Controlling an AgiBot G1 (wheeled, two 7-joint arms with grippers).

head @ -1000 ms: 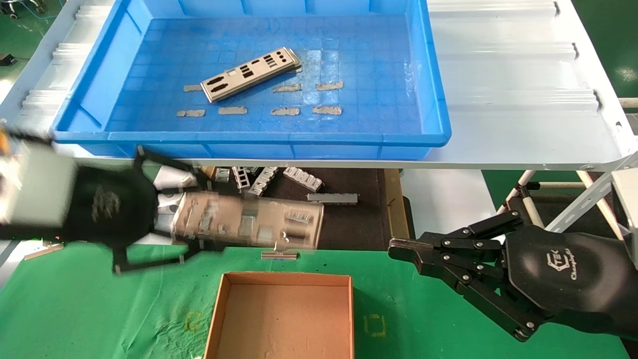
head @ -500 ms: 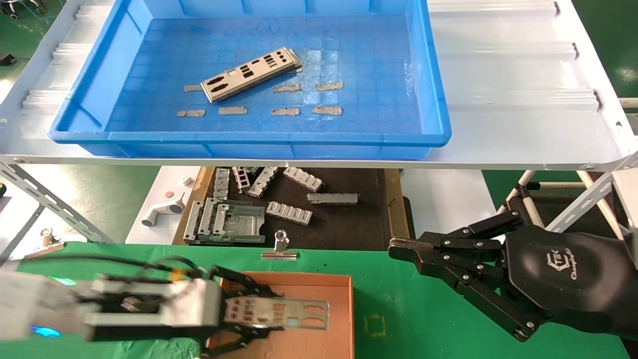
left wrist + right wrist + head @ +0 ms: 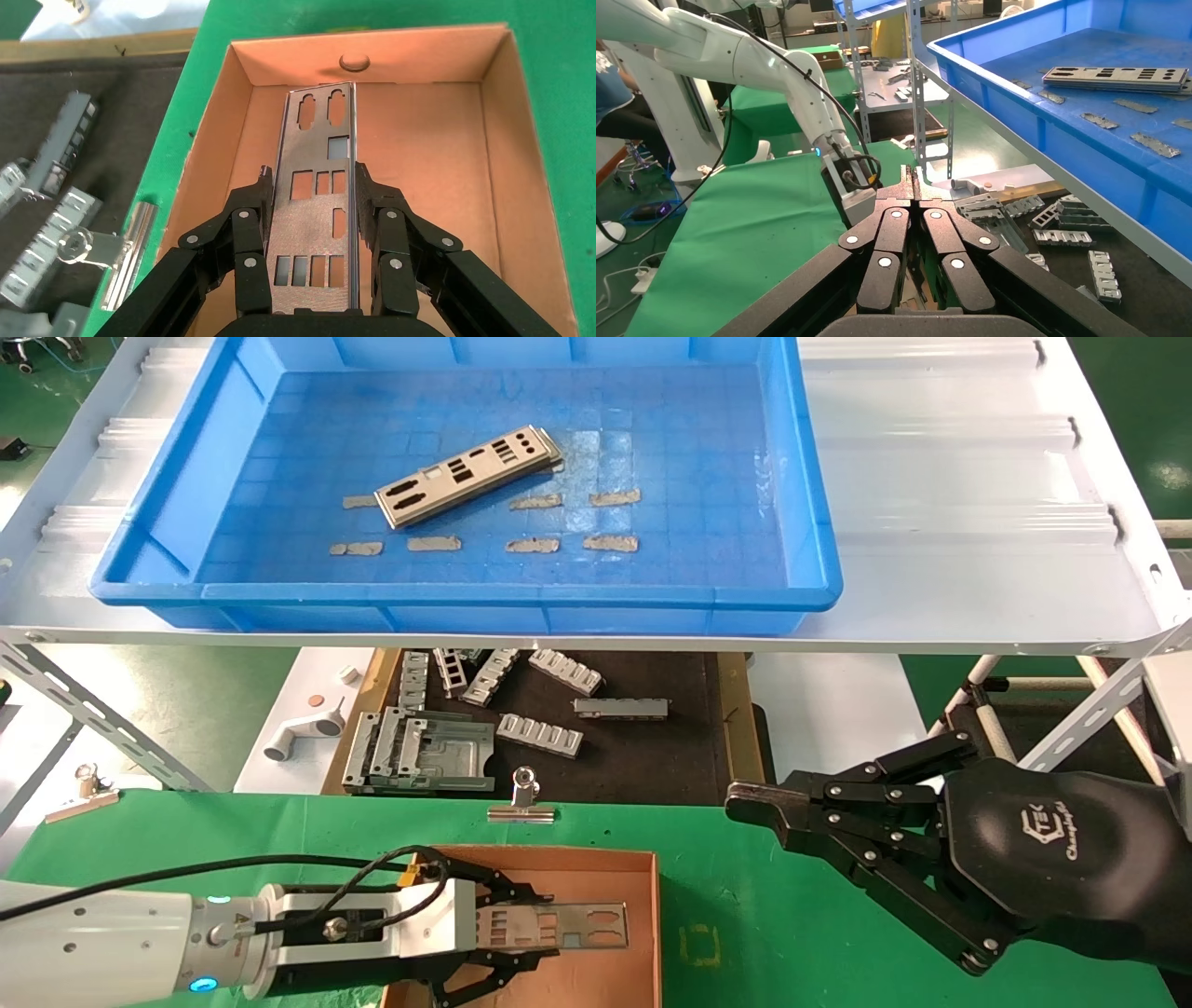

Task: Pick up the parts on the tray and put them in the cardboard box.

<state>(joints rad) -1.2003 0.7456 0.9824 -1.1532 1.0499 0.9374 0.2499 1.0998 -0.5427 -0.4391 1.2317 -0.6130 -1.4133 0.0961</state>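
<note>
Left gripper (image 3: pixel 313 196) fingers clamp a plate (image 3: pixel 318 210) over the cardboard box (image 3: pixel 506 140); right gripper (image 3: pixel 745 798) clenched, branding seemingly "TEK".

The cardboard box (image 3: pixel 559 873) runs off the head view's bottom edge, its near wall unseen, and the left gripper (image 3: pixel 507 933) covers its left side. The held part (image 3: pixel 318 210) has its rear end hidden inside the gripper body. The tray (image 3: pixel 466 593) is cut by the top edge.
</note>
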